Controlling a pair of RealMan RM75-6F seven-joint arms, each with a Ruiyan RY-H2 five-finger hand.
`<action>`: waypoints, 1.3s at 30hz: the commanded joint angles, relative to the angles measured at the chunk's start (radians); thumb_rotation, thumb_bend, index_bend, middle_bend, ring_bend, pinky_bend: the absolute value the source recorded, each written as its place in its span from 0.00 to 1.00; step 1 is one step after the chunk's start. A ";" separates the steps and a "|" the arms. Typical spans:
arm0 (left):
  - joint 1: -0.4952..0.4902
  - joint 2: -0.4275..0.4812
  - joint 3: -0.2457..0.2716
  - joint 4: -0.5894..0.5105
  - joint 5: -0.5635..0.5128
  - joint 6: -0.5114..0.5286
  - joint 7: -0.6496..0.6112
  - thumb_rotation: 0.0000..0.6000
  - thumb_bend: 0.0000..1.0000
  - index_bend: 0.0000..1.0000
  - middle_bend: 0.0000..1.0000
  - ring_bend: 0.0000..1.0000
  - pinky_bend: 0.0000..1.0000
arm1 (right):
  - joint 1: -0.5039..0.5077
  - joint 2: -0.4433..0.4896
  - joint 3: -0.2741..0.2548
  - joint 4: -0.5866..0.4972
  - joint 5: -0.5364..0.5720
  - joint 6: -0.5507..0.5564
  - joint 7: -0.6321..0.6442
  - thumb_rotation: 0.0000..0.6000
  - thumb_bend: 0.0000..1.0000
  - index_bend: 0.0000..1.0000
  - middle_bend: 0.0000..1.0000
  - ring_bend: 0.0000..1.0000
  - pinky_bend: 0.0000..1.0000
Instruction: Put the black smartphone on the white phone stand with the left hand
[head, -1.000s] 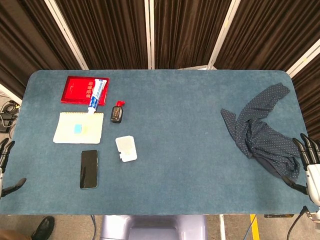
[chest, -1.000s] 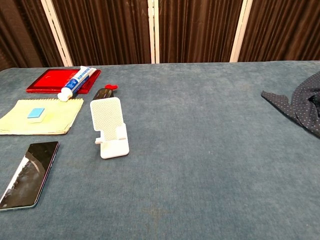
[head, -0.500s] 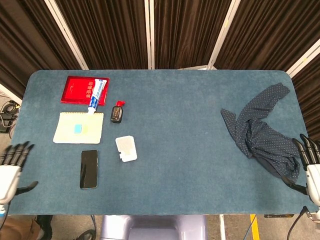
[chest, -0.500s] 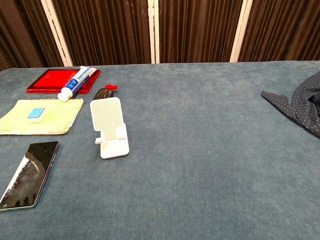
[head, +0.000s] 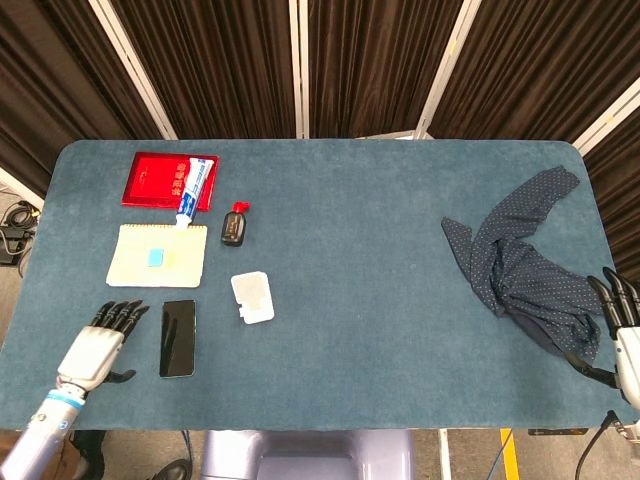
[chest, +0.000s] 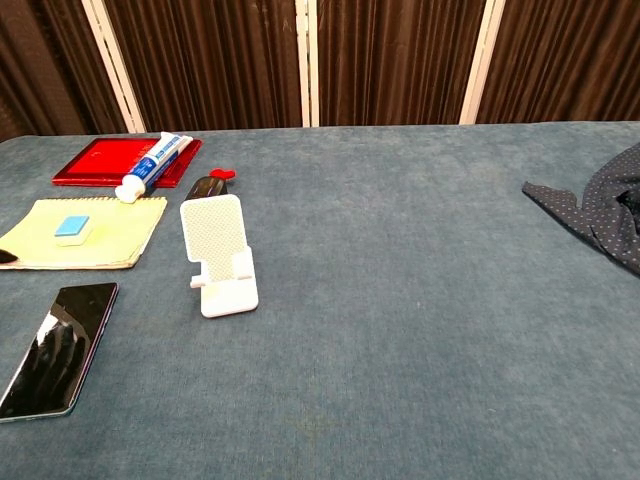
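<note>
Black smartphone (head: 178, 338) lies flat at lower left, long axis running top to bottom of the frame; left hand (head: 97, 347) beside it, fingers spread, holding nothing.

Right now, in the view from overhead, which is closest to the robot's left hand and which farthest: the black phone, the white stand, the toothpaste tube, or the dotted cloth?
Measured from the left hand:
1. Black smartphone, flat on the table just beside the fingers.
2. White phone stand, a little further toward the middle.
3. Toothpaste tube, at the back, lying on the red book.
4. Dotted cloth, across the table on the far right.
</note>
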 joint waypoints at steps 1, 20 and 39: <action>-0.013 -0.025 -0.004 0.018 -0.022 -0.021 0.014 1.00 0.00 0.00 0.00 0.00 0.00 | 0.001 0.001 0.000 0.003 -0.001 -0.002 0.006 1.00 0.00 0.00 0.00 0.00 0.00; -0.053 -0.121 -0.023 0.021 -0.091 -0.065 0.091 1.00 0.00 0.00 0.00 0.00 0.00 | 0.001 0.007 0.002 0.011 0.006 -0.007 0.037 1.00 0.00 0.00 0.00 0.00 0.00; -0.096 -0.177 -0.034 -0.046 -0.133 -0.093 0.159 1.00 0.00 0.00 0.00 0.00 0.00 | 0.003 0.015 -0.001 0.015 0.001 -0.014 0.069 1.00 0.00 0.00 0.00 0.00 0.00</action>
